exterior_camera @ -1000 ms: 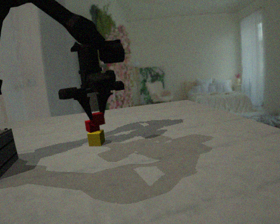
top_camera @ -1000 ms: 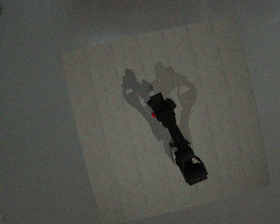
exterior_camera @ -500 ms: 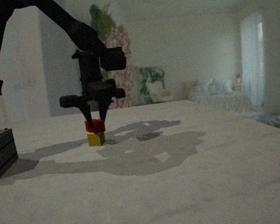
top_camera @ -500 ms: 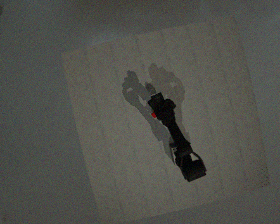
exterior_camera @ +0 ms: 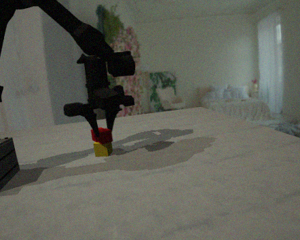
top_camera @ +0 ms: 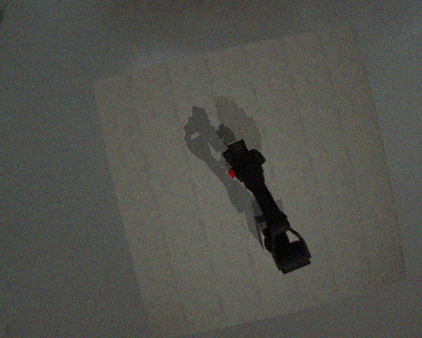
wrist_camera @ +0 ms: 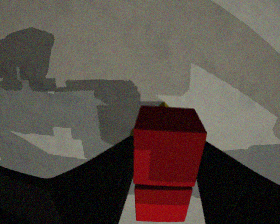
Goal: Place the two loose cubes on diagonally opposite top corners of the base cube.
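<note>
The yellow base cube (exterior_camera: 102, 150) (wrist_camera: 164, 104) stands on the table, mostly hidden under the red cubes in the wrist view. One loose red cube (top_camera: 232, 173) (exterior_camera: 94, 137) (wrist_camera: 161, 206) rests on top of it, on the arm's side. My gripper (exterior_camera: 104, 132) (wrist_camera: 166, 145) points down and is shut on the other red cube (exterior_camera: 107, 138) (wrist_camera: 167, 162). The held cube is low over the base cube, beside the resting one and at about its height. A thin dark line parts the two red cubes in the wrist view. Whether the held cube touches the base cube is hidden.
The pale table (top_camera: 320, 120) (exterior_camera: 210, 187) carries the arm's shadows around the cubes. A grey slatted block (exterior_camera: 5, 165) stands at the arm's base, left in the exterior view. The arm (top_camera: 272, 211) hides much of the stack from above.
</note>
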You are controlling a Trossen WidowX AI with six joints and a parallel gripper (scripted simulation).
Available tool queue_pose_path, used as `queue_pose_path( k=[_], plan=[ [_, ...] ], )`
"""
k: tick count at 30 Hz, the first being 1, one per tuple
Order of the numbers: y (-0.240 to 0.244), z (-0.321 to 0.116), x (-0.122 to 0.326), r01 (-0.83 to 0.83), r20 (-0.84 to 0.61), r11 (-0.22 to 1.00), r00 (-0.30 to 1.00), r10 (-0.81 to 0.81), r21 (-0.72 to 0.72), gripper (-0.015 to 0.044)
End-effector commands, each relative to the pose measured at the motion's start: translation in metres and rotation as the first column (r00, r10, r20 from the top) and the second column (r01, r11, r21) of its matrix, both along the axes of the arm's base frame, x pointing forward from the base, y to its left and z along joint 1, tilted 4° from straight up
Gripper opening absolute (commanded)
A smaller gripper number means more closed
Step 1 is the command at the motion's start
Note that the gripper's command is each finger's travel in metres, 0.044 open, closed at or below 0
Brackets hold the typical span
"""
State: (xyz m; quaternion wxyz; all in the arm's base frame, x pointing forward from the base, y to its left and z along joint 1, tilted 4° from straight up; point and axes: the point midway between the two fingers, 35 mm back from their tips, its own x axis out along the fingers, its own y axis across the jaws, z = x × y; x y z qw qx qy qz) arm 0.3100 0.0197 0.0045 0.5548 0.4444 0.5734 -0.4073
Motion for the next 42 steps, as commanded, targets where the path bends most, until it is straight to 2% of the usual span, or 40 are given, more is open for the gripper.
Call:
queue_pose_path(
  k=[1, 5, 42],
  plan=[
    [0.001, 0.000, 0.000, 0.005, 0.001, 1.000, 1.000, -0.005, 0.005, 0.0105],
    [0.001, 0.000, 0.000, 0.005, 0.001, 1.000, 1.000, -0.005, 0.005, 0.0205],
    [-0.004, 0.057, 0.000, 0.000, 0.000, 1.000, 1.000, 0.000, 0.000, 0.0205]
  ],
)
